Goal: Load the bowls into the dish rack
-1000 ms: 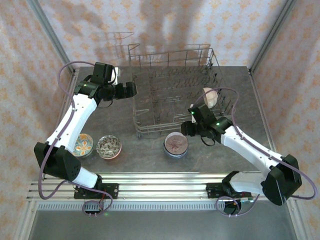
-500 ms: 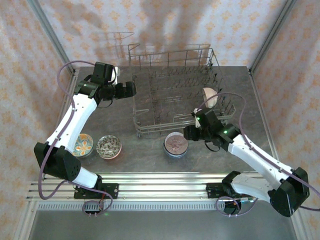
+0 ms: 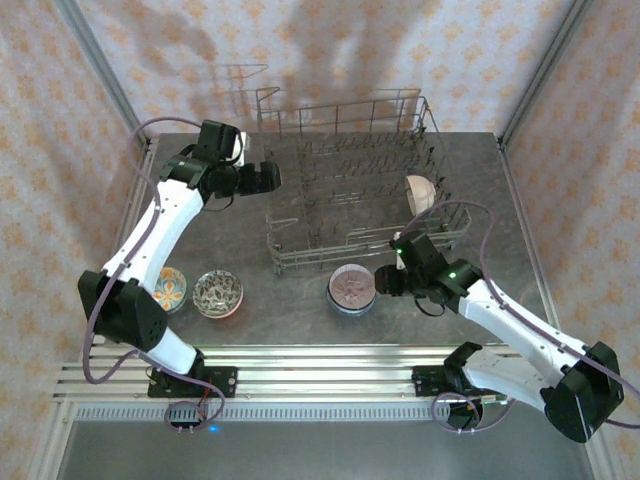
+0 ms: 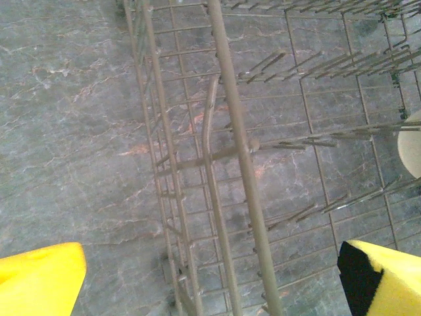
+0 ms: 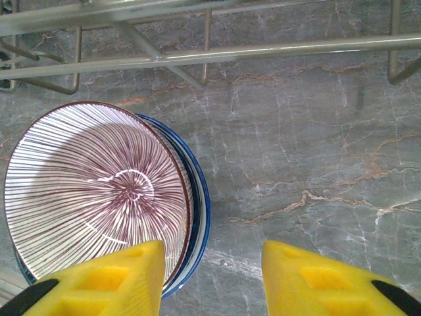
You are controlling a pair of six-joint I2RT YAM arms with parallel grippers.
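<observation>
Grey marbled tabletop [image 3: 285, 312], peach floral-patterned walls [image 3: 400, 50] on three sides

Dish rack [image 3: 350, 190]: sitting at the far middle of the table [image 3: 300, 322].
Upright bowl [image 3: 420, 192]: standing in the rack's right side.
Stacked bowls [image 3: 352, 289]: resting just before the rack's near wall.
Outer bowl [image 3: 168, 290] and inner bowl [image 3: 217, 293]: lying side by side toward the near left corner.

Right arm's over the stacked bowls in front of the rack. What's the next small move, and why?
Probably lower the right gripper and close on the rim of the striped bowl: its open jaws straddle that edge, one above the bowl, the other above the table, nothing held.
</observation>
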